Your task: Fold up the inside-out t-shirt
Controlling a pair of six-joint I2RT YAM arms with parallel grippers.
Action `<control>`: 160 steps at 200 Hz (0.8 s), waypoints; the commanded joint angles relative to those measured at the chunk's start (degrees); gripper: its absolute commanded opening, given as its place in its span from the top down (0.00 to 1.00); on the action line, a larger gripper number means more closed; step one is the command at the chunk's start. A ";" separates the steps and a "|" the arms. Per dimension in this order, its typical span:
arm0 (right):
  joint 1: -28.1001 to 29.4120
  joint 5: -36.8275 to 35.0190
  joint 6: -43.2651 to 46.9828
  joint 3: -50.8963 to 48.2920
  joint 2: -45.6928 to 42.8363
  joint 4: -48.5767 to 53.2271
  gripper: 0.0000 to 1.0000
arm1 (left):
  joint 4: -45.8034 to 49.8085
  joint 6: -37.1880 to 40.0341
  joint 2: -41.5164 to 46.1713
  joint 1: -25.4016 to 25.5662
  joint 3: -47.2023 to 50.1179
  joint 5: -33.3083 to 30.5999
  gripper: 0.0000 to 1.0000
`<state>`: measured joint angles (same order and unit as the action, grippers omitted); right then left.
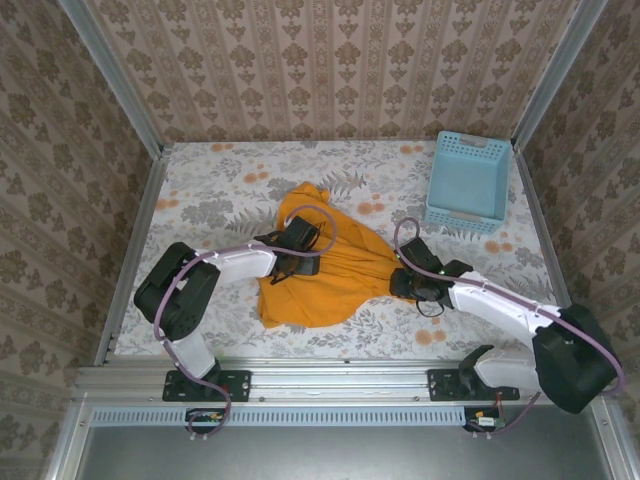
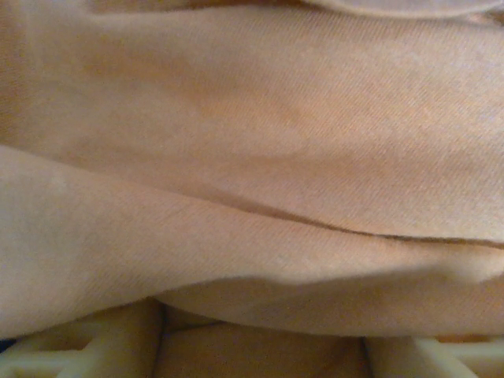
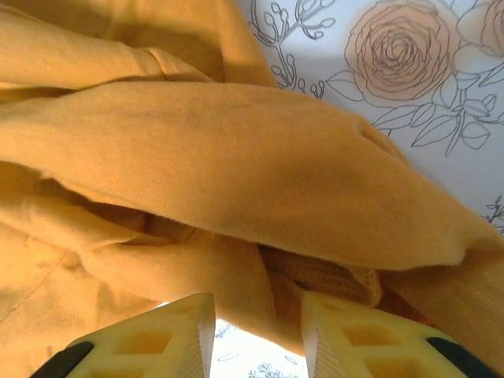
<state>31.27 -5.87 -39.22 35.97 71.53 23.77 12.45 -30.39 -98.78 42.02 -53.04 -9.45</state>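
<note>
Basket [image 1: 465,220] of blue lattice plastic sits apart from the crumpled t-shirt [image 1: 335,270].

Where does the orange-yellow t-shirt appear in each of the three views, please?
Top external: the t-shirt lies crumpled at the picture's centre.
Left wrist: the t-shirt is in close-up, its folds running left to right across the centre.
Right wrist: the t-shirt covers the left and centre.
Shared landmark: the floral table cover, also at top right in the right wrist view.
</note>
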 commanded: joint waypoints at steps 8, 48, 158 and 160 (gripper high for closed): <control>-1.09 -0.19 -0.64 0.51 1.55 -2.85 0.60 | 2.14 0.28 -1.02 0.74 0.98 1.98 0.33; -1.58 5.54 1.38 1.00 5.02 -7.28 0.64 | 1.79 0.16 -1.50 0.93 0.89 2.23 0.33; 3.19 6.23 4.08 2.31 1.89 -5.68 0.79 | 2.58 -0.13 -2.91 1.05 -0.07 1.74 0.33; 3.32 6.24 4.14 2.30 1.87 -5.65 0.79 | 2.58 -0.11 -2.95 1.05 -0.05 1.75 0.33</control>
<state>33.41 -1.02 -36.05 36.80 74.35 17.93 12.45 -30.39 -98.96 42.39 -53.12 -9.50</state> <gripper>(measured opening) 0.222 0.667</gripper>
